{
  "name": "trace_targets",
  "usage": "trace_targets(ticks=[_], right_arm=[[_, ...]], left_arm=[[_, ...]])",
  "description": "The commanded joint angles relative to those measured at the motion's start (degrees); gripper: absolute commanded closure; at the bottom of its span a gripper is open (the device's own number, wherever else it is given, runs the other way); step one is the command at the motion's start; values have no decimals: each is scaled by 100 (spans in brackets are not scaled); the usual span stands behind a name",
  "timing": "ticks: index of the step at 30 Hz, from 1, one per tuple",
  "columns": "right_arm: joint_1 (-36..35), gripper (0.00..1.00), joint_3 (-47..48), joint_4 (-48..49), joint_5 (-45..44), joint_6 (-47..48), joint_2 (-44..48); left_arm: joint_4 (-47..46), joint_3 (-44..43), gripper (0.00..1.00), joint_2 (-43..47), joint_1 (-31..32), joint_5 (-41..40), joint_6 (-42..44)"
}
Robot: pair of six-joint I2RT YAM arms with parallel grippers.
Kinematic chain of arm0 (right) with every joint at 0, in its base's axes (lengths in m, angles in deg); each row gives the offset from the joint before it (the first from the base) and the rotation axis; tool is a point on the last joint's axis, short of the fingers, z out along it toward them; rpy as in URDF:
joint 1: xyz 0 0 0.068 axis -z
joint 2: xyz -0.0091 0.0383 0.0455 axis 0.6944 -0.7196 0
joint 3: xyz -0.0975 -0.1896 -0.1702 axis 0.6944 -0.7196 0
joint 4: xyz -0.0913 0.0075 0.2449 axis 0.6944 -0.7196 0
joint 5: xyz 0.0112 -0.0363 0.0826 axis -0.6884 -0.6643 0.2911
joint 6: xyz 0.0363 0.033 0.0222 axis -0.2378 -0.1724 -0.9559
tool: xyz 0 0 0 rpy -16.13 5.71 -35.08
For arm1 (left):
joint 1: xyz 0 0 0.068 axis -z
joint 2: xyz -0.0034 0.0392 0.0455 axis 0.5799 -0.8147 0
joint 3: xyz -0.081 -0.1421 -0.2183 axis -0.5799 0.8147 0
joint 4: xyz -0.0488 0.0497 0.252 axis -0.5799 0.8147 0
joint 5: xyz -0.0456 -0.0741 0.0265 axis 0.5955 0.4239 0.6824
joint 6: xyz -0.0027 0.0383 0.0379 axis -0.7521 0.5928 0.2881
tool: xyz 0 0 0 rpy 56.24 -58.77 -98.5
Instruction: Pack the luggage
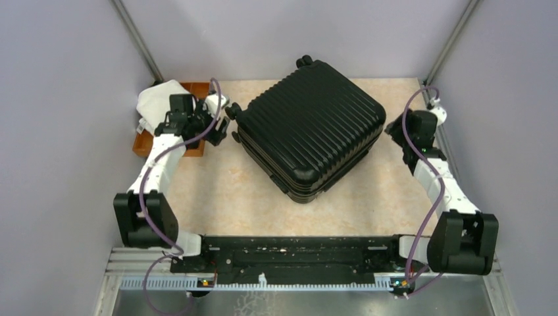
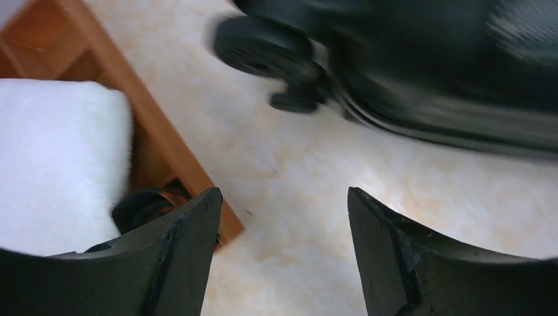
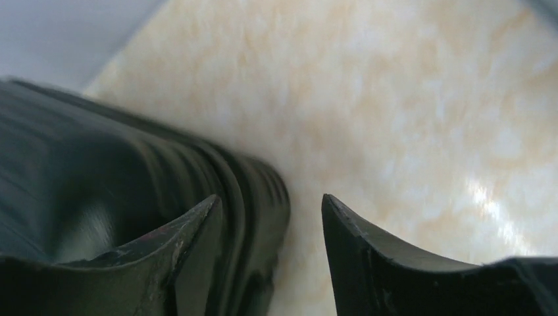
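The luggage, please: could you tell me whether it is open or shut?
Shut. The luggage lies flat with its two ribbed shells stacked edge to edge, and no lining shows.

- Luggage [image 1: 309, 128]: one.
- Wheels [image 1: 231, 110] on it: several, exact count unclear.
- Tray [image 1: 139, 146]: one.
- Cloth [image 1: 154, 102], white: one.
- Dark item [image 2: 148, 204] in tray: one, kind unclear.
- Table [image 1: 217, 191]: one.
- Arms [image 1: 161, 164]: two.
- Grippers: two, namely left gripper [image 2: 283, 194] and right gripper [image 3: 270, 197].
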Motion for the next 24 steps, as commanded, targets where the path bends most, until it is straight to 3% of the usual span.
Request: trace_targets(ticks=[1,5,10,19,24], right_arm=[[-26,49,-830,-303,580,-166,685],[-44,67,-1492,-354,1251,-433,989],[-440,72,-1770,-42,1434,-499,817],[-703,68,-926,730,1415,-560,-273],[-709,65,-250,968,1411,-185,-840]], left_arm=[[-1182,-940,24,-995,-327,-254,-1486],[-1687,-1950,26,-1883,-354,-930,-2319],[-2068,-2649,22,-2758,-341,-1977,-2960],[-2938,-2174,18,-2919,-293,557,-3196],[-2668,-2194,20,-2925,-260,1234,-3028]])
